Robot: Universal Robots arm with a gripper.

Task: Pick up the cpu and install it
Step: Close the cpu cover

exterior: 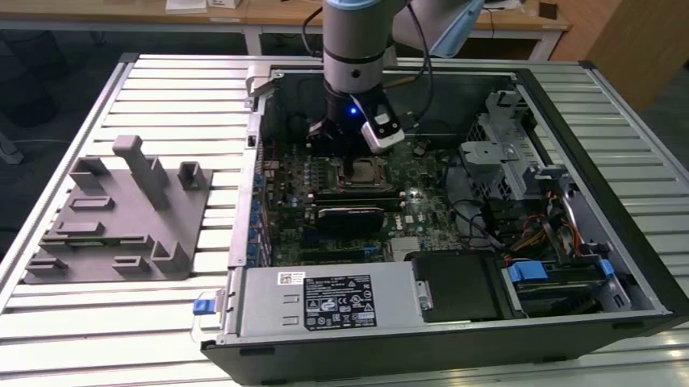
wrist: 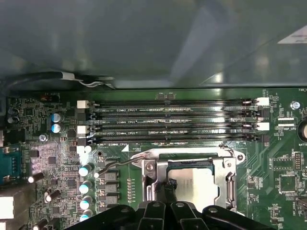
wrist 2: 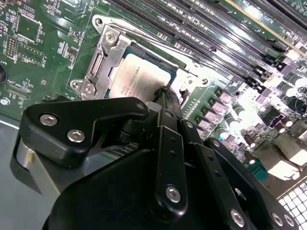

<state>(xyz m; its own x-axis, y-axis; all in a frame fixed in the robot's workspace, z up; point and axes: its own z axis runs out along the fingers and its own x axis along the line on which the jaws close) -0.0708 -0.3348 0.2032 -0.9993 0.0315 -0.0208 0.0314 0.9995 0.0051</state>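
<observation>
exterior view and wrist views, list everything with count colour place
cpu: one, silver, lying in the socket frame
socket frame: one, grey, around the cpu
motherboard: one, green, inside the computer case
memory slots: eight, black, beside the socket frame
computer case: one, black, on the table
fixture block: one, grey, exterior view's left
table: one, pale, slatted
arm: one, grey, above the computer case
end effector: one, black, at the cpu

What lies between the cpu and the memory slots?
In the first wrist view, just the socket's metal frame and a bare board strip separate the cpu from the memory slots.
</observation>
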